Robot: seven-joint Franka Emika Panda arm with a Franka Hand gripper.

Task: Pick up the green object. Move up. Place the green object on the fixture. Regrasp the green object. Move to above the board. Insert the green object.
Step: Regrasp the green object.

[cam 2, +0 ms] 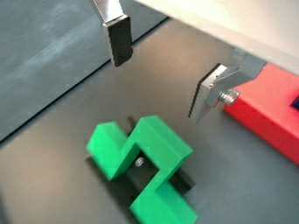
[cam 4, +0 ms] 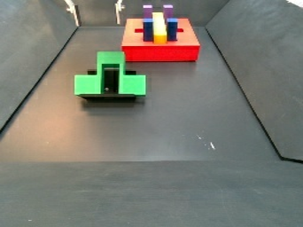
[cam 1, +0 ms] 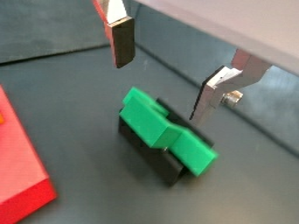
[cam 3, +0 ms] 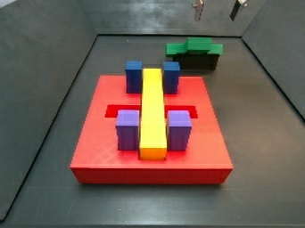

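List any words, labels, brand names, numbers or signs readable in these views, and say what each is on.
None can be read. The green object on the fixture, the board with its blocks, and the gripper above, jaws open and empty, all show plain, unmarked surfaces.

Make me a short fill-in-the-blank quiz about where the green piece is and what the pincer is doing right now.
1. The bright green plastic cross-shaped block rests on the small black ____.
2. The silver two-finger pincer hangs above that block, open and holding ____.
3. On the flat red rectangular board, the long bar lying between the blue and purple blocks is coloured ____.

Missing words: fixture; nothing; yellow
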